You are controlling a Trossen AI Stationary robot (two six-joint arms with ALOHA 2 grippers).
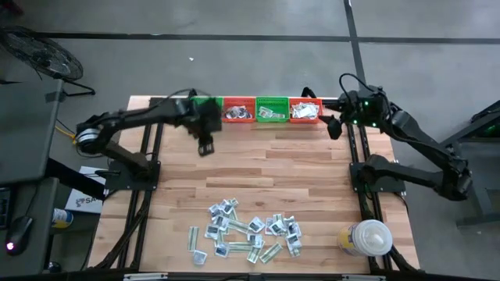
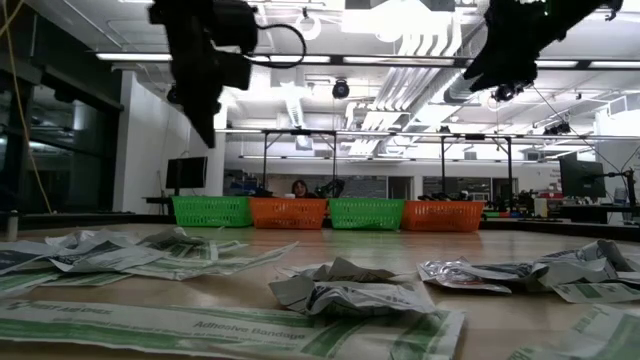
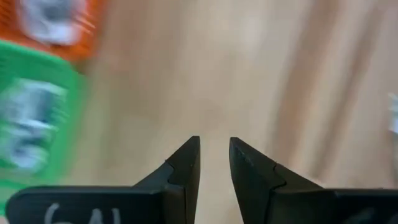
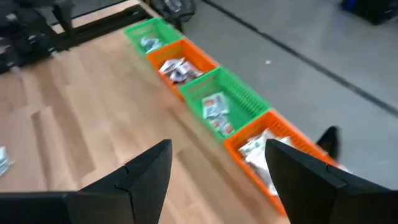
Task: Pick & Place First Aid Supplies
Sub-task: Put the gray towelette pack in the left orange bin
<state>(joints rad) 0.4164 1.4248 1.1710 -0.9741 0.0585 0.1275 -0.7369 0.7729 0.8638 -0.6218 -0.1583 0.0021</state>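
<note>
- The left gripper [image 1: 206,145] hangs near the far row of four green and orange plastic baskets [image 1: 270,110]; its dark fingers [image 3: 186,165] stand slightly apart and hold nothing.
- The left arm hides the leftmost basket partly.
- The right gripper [image 1: 333,127], wide open and empty, hangs beside the rightmost orange basket.
- The small flat white and pale-green first aid packets [image 1: 246,232] lie in a heap near the front edge; their print is hard to read.
</note>
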